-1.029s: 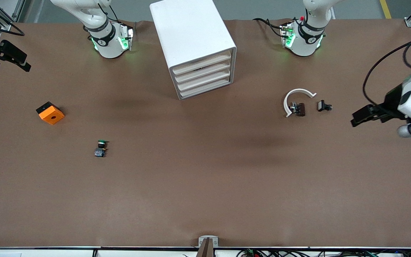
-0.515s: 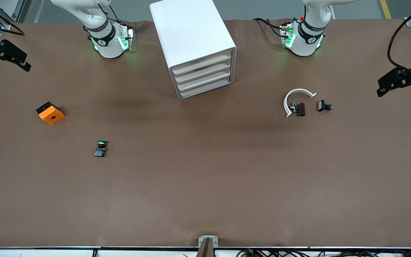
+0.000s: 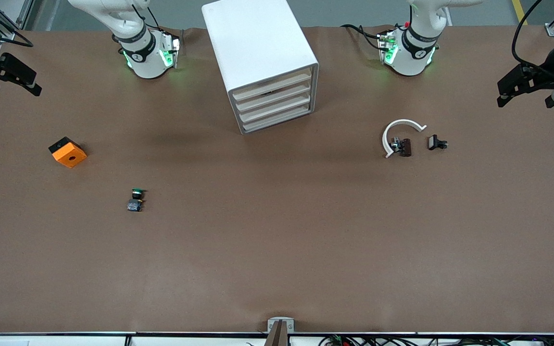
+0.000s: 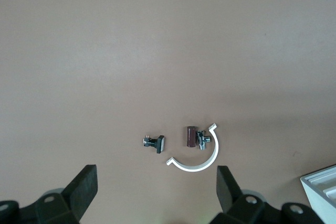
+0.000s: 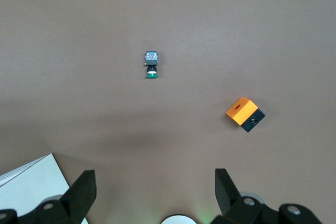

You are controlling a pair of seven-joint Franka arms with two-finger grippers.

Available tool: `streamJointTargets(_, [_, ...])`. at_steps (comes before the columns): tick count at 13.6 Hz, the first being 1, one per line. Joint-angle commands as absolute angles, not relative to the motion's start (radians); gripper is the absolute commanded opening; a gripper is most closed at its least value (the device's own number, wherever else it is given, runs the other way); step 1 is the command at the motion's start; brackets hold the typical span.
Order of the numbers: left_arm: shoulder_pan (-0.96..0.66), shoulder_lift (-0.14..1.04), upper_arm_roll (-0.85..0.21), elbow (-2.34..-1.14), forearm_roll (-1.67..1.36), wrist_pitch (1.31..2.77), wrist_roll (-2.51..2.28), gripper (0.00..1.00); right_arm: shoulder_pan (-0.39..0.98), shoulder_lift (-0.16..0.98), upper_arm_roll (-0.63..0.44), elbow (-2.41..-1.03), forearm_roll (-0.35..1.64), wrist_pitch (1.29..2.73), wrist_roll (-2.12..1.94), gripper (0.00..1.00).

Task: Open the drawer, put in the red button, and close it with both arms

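Seemingly finished: all drawers of the cabinet (image 3: 262,62) shut, no red button visible; left tool (image 3: 510,91) and right tool (image 3: 15,77) hang open, empty.

I see a matt brown worktop (image 3: 277,250), smooth and flat. The cabinet (image 3: 258,48) looks like smooth white plastic. The orange cube (image 3: 69,153) is matt plastic; the small clip (image 4: 202,140) glints like metal.
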State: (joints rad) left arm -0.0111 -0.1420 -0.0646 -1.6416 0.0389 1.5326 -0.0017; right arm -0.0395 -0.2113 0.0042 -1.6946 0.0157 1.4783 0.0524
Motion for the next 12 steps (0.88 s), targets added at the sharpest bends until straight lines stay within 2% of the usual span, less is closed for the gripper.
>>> streamJointTargets(1, [-0.012,-0.178,-0.066,-1.68,0.034,1.548,0.011,1.0,-0.054,-0.213,0.014,-1.687,0.014,1.476,0.049,1.0])
streamJointTargets(12, [0.005,-0.143,-0.06,-1.671,0.0,1.536,-0.106,1.0,-0.054,-0.21,0.015,-1.687,0.014,1.482,0.052,1.0])
